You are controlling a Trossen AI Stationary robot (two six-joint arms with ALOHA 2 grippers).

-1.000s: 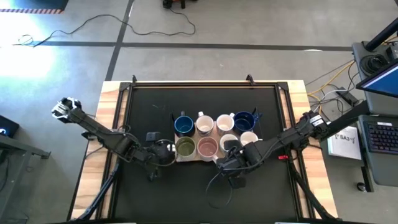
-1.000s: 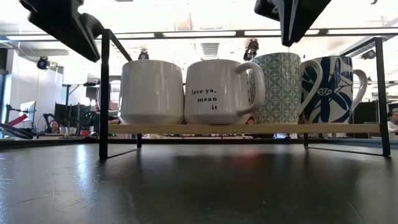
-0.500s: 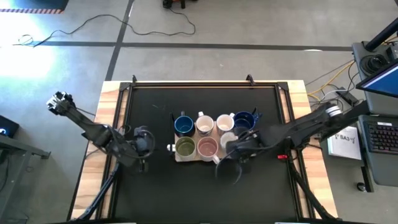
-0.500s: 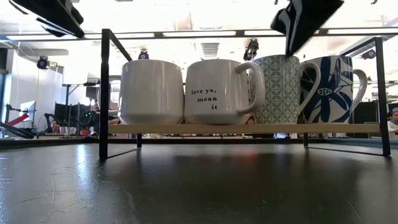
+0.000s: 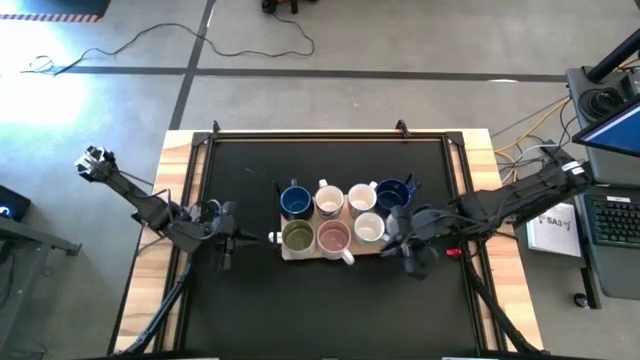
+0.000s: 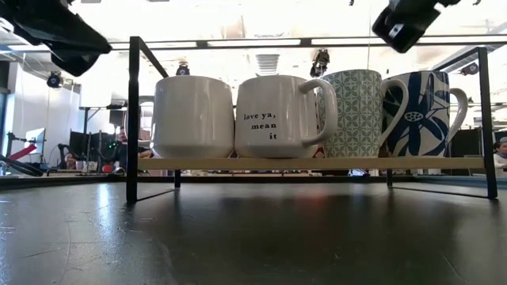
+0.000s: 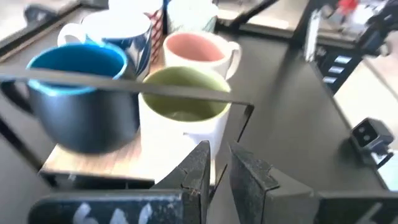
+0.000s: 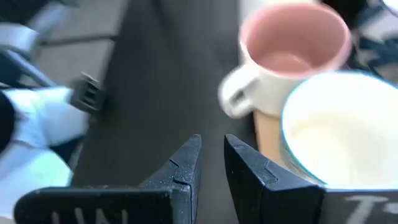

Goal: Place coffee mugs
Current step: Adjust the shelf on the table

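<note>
Mugs [image 5: 343,217] grouped at centre frame in the high view, two rows on a wooden board [image 5: 287,253] on the black table [image 5: 320,300]: blue [image 5: 294,202], white [image 5: 329,201], white [image 5: 361,197] and dark blue [image 5: 393,192] in the upper row; olive [image 5: 298,236], pink [image 5: 333,237] and cream [image 5: 369,228] in the lower; an eighth not made out from above. Glazed ceramic, so judged rigid, fairly heavy for their size, slick on the outside and liable to chip if knocked together. Best taken by pinching the rim wall, one finger inside and one outside, or across the handle; packed close, so little room for fingers between neighbours. Left gripper [image 5: 224,240] just left of the board, facing olive and blue, fingers nearly closed with a narrow gap, holding nothing. Right gripper [image 5: 412,245] just right of the board beside the cream mug, fingers likewise almost together and empty.
</note>
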